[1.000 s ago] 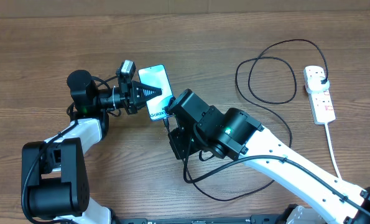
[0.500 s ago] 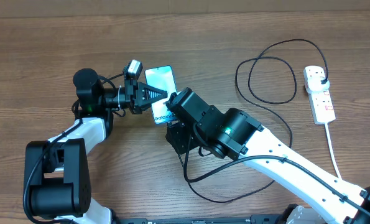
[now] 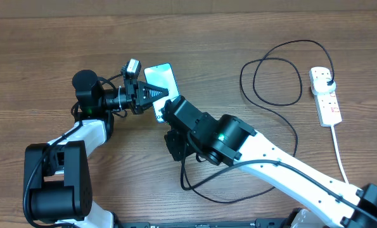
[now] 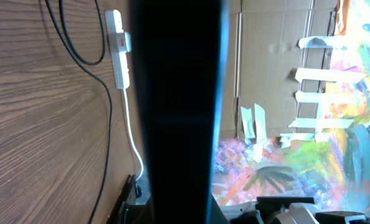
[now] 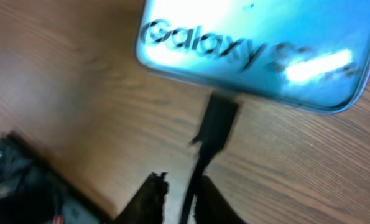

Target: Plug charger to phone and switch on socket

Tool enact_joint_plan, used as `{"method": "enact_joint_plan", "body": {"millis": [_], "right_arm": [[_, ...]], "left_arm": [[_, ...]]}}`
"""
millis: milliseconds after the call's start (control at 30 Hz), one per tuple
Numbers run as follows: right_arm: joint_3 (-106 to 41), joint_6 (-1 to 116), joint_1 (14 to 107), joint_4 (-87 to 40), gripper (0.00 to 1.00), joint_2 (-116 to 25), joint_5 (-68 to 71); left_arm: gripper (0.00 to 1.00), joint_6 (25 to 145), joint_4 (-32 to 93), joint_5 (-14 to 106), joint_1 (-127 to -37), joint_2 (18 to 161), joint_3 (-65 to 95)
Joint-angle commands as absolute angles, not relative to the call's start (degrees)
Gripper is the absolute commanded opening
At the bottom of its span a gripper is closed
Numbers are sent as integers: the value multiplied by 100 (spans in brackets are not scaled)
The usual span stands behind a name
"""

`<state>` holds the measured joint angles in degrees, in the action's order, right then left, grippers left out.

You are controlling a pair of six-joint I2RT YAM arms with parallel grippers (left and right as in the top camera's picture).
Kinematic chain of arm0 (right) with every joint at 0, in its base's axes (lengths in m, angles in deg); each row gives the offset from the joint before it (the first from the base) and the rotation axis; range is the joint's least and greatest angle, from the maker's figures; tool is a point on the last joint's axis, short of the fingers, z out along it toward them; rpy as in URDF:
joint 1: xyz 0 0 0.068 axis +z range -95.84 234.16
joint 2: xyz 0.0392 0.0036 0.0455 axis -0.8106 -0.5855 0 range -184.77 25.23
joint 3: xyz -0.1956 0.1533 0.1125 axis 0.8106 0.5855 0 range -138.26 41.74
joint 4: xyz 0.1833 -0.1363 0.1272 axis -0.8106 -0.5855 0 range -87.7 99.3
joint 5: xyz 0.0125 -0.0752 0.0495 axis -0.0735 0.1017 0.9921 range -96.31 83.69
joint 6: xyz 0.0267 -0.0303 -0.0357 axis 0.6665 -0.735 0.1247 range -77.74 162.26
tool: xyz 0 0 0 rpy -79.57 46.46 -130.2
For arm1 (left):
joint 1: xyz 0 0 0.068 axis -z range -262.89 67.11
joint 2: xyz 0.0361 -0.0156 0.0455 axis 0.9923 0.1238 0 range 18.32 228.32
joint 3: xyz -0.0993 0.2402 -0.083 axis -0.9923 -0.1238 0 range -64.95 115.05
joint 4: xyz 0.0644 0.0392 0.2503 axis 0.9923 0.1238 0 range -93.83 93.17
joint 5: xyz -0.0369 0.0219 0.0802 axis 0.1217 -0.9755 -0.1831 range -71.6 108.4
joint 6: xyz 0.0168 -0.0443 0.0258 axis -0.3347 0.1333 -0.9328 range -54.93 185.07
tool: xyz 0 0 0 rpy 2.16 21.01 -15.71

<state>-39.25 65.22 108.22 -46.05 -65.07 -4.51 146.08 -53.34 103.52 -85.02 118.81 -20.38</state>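
Jaws of the left gripper (image 3: 155, 93) clamp the lit phone (image 3: 164, 75). The right gripper (image 5: 180, 186) straddles the charger (image 5: 219, 118), grip unclear, its tip touching the phone's end. Wood-grain table (image 3: 49, 44) beneath; socket (image 3: 325, 95) well apart; taped cardboard wall (image 4: 265, 50) beyond.

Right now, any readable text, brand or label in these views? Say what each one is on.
"Galaxy": on the phone screen, at the end where the plug meets it; the characters after it are too blurred to read.
Red markings on the socket: too small to read.
No other text is visible.
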Motion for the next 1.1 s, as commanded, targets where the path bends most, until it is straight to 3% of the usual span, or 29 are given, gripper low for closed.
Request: {"method": "enact_joint_plan", "body": {"millis": [0, 167, 300, 600, 867, 900, 1000, 1067], "right_arm": [[-3931, 6522, 10837, -4443, 15, -6566, -921], [-3931, 6522, 10837, -4279, 15, -6566, -925], [-3931, 6520, 10837, -4168, 4, -6566, -929], [-3931, 6426, 10835, -3471, 4, -6566, -927], [-3933, 5998, 10645, -2699, 4, -6566, -923], [-3936, 6002, 10601, -2723, 6, -6564, -923], [-3990, 6066, 10503, -3001, 29, -6522, -829], [-4108, 6221, 10448, -3335, 38, -6446, -682]], "left_arm": [[4, 14645, -5383, 10603, -8515, 11892, -1953], [4, 14647, -5383, 10680, -8515, 11892, -1953], [4, 14647, -5385, 10704, -8511, 11892, -1953], [4, 14579, -5428, 10894, -8471, 11892, -1955], [4, 14739, -6425, 10894, -8006, 11870, -1955], [4, 14761, -6652, 10892, -7977, 11870, -1955], [4, 14811, -7153, 10892, -7988, 11870, -1953], [4, 14942, -7194, 10800, -8004, 11870, -1953]]}}
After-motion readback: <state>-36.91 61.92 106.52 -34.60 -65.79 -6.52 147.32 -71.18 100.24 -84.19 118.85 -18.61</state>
